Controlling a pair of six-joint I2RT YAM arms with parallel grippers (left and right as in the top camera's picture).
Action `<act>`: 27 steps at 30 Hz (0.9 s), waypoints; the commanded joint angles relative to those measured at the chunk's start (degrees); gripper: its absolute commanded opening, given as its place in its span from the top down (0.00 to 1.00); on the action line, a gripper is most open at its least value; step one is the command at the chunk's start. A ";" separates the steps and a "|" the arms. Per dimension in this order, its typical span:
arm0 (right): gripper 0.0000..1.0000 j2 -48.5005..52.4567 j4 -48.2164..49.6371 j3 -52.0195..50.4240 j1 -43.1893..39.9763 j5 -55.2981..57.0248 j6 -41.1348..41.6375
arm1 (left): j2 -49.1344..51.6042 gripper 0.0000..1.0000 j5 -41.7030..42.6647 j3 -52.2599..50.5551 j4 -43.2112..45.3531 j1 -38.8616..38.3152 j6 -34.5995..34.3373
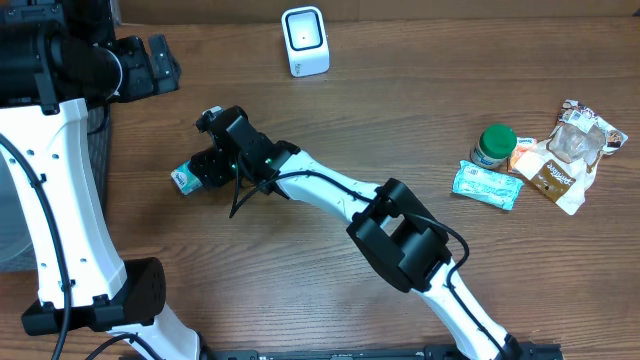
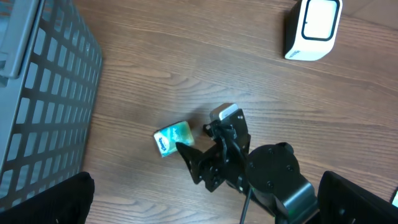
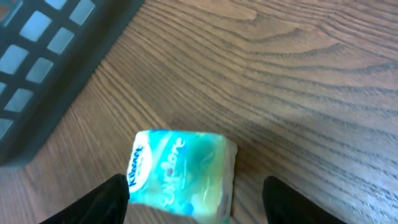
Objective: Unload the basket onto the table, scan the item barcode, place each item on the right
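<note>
A teal-and-white Kleenex tissue pack (image 1: 184, 179) lies flat on the wooden table, left of centre. My right gripper (image 1: 203, 171) reaches across to it and stands open around the pack. In the right wrist view the pack (image 3: 183, 171) sits between the fingers: the left finger (image 3: 109, 202) is at its edge and the right finger (image 3: 292, 199) is a gap away. The white barcode scanner (image 1: 305, 41) stands upright at the back of the table. My left gripper (image 1: 152, 62) hovers wide open at the back left, looking down on the pack (image 2: 173, 138) and scanner (image 2: 313, 28).
A grey mesh basket (image 2: 37, 93) stands left of the pack, close to it (image 3: 43, 56). At the far right lie a green-lidded jar (image 1: 494, 146), a teal packet (image 1: 487, 184) and crumpled snack wrappers (image 1: 565, 155).
</note>
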 commanded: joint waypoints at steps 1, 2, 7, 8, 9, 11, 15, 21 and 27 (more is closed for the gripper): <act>0.34 2.58 1.95 0.96 0.17 0.87 -0.28 | 0.20 0.00 -0.37 0.55 -0.09 -0.37 0.96; 0.37 2.93 2.64 0.96 0.17 0.92 0.31 | 0.20 0.00 -0.37 0.55 -0.09 -0.37 0.96; 0.47 4.09 3.41 0.96 0.11 1.95 2.73 | 0.20 0.01 -0.37 0.55 -0.09 -0.37 0.96; 0.49 4.35 2.86 0.96 0.11 1.95 3.23 | 0.20 0.01 -0.37 0.55 -0.09 -0.39 0.96; 0.50 4.39 2.14 0.96 0.11 1.88 3.39 | 0.20 0.00 -0.37 0.55 -0.09 -0.39 0.96; 0.52 4.50 0.46 0.96 0.11 1.88 3.41 | 0.20 0.00 -0.37 0.55 -0.09 -0.37 0.96; 0.57 4.50 -1.11 0.98 0.11 1.62 3.34 | 0.20 0.01 -0.37 0.55 -0.09 -0.37 0.96; 0.79 3.65 -2.95 1.14 -0.48 -0.66 3.30 | 0.20 0.00 -0.37 0.55 -0.09 -0.37 0.96; 0.96 -3.02 -10.88 1.16 -3.48 0.44 3.32 | 0.20 0.01 -0.37 0.55 -0.09 -0.37 0.96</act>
